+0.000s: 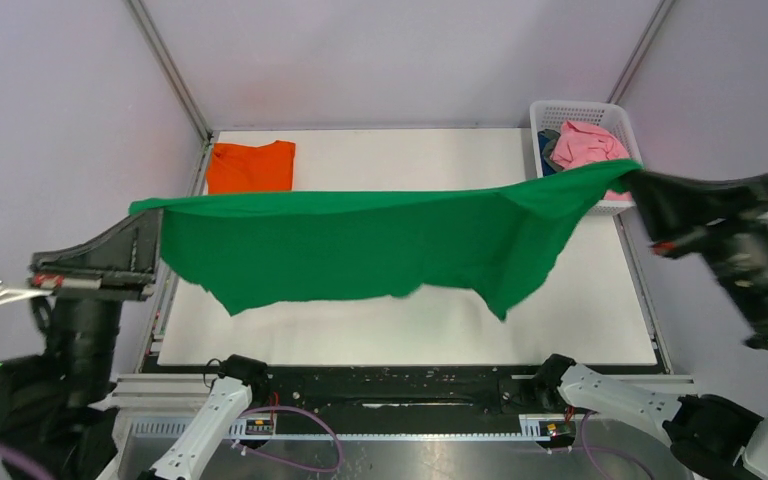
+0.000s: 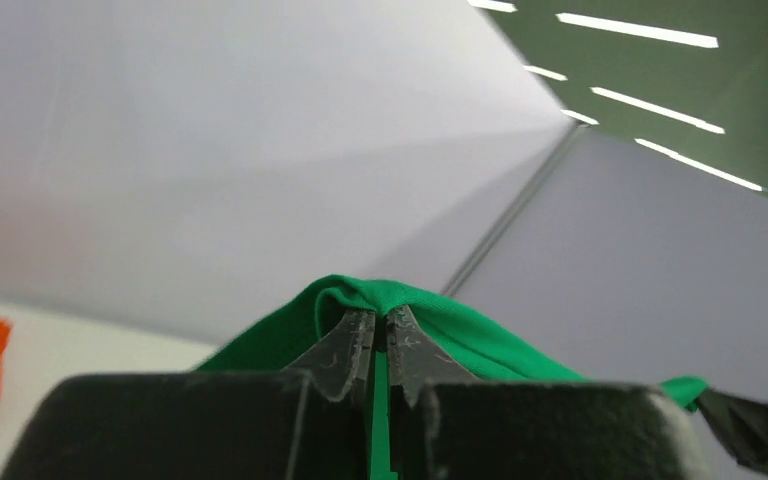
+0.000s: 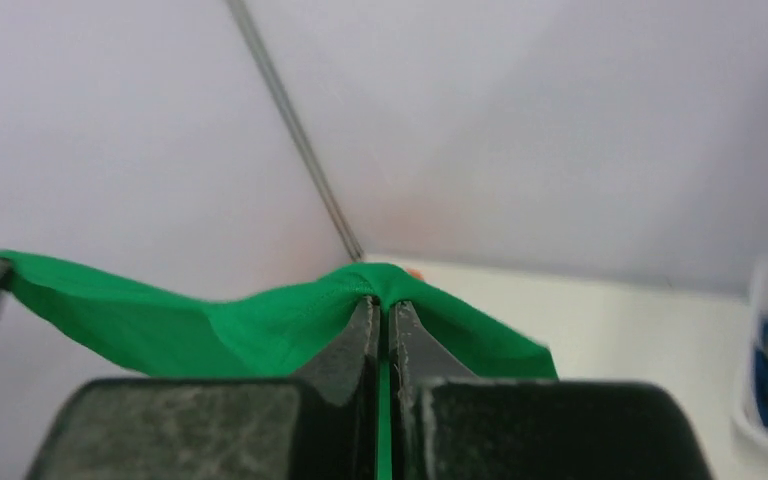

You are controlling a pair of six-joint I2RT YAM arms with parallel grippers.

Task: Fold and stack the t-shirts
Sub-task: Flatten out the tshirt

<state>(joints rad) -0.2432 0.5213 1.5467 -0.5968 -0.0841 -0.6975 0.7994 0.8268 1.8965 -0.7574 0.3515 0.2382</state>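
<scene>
Left jaws and right jaws are each clamped on an end of the green shirt [image 1: 360, 245], which hangs stretched between them above the surface [image 1: 580, 300]. The orange shirt [image 1: 251, 166] lies folded at the surface's far-left corner; a basket [image 1: 580, 104] holding a pink garment [image 1: 588, 145] sits at its far-right corner.

Both arms are held high and spread wide apart, the left arm [image 1: 78, 335] out at its side and the right arm [image 1: 760, 285] opposite, blurred, so its wrist angle is unclear. The left gripper [image 2: 380, 322] and right gripper [image 3: 383, 308] each pinch the green t-shirt [image 1: 360, 245], jaws pressed together.
</scene>
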